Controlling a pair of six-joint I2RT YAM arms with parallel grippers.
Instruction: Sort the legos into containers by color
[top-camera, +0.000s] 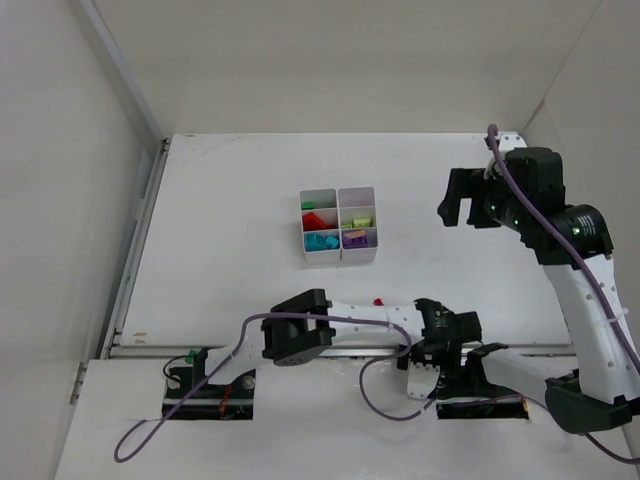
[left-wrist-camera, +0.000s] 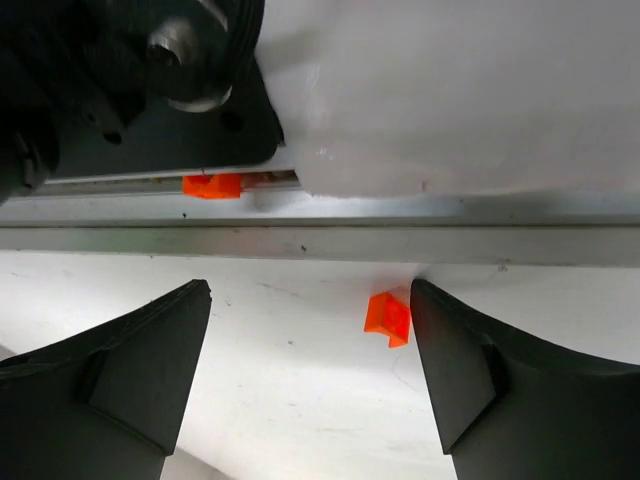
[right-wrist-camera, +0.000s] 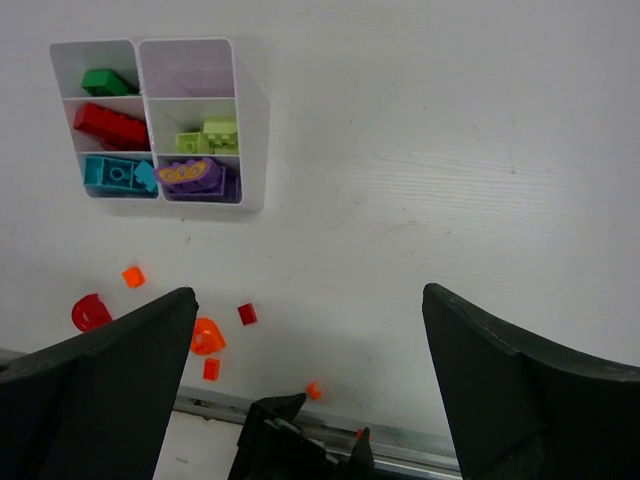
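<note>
The white table (top-camera: 220, 250) carries an organiser (right-wrist-camera: 252, 130) near its middle. Closer to the metal rail (left-wrist-camera: 300, 242) at the front, loose pieces lie scattered: a red arch (right-wrist-camera: 90, 312), a small red brick (right-wrist-camera: 247, 314) and several orange bricks (right-wrist-camera: 133, 276).

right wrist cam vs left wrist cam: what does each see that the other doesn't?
Right wrist only: the white organiser with sorted bricks, and loose red and orange pieces. Left wrist only: the open left gripper's fingers close up, an orange brick wedged at the metal rail. Both: white table, that rail, probably the small orange piece.
</note>
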